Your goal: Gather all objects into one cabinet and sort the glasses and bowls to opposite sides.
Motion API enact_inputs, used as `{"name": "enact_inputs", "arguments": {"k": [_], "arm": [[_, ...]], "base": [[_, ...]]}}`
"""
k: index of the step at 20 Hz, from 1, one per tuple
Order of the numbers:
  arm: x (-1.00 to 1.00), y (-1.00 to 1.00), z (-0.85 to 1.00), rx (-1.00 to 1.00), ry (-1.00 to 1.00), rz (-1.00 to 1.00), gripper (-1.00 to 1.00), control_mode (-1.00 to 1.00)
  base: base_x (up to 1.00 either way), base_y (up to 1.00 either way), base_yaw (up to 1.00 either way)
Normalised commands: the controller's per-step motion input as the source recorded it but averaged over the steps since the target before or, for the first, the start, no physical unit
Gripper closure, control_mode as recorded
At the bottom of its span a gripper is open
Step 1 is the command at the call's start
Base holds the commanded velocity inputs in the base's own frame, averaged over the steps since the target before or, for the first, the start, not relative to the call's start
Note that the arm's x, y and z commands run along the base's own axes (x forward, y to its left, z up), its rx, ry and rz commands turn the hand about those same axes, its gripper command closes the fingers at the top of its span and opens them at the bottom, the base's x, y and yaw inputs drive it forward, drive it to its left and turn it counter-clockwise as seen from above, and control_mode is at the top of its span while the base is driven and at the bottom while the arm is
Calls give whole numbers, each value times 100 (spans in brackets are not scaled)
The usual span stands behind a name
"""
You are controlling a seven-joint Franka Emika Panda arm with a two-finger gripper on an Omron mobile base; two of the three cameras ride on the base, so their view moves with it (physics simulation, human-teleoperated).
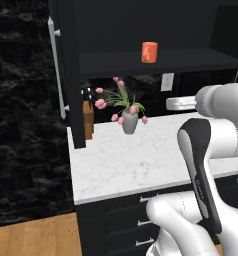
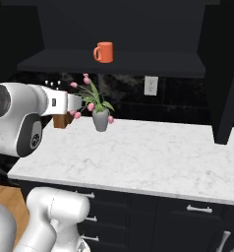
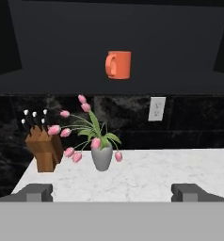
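On the cabinet point(image 1: 71, 50) shelf, orange mug point(image 3: 118, 64) alone (upright, mid-shelf), end effector point(image 3: 112, 192) spread below.

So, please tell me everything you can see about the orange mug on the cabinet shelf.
The orange mug is small, plain and orange-red, with a matte, ceramic-like look. It is a straight cylinder with one loop handle; in the hand view the handle points left. It stands upright on the dark shelf of the open black cabinet, alone there, touching only the shelf. It is above the counter and the vase of pink tulips. Its inside cannot be seen.
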Motion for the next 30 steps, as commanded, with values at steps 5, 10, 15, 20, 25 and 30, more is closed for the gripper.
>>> {"name": "enact_inputs", "arguments": {"k": [5, 10, 15, 20, 25, 30], "arm": [[0, 0, 0, 0, 0, 0, -100, 100], [0, 0, 0, 0, 0, 0, -100, 100], [0, 0, 0, 0, 0, 0, -100, 100], [0, 0, 0, 0, 0, 0, -100, 100], [0, 0, 0, 0, 0, 0, -100, 100], [0, 0, 16, 0, -1, 0, -100, -100]], "base": [[14, 0, 0], [55, -1, 0], [3, 0, 0], [-2, 1, 0], [0, 0, 0], [0, 0, 0]]}}
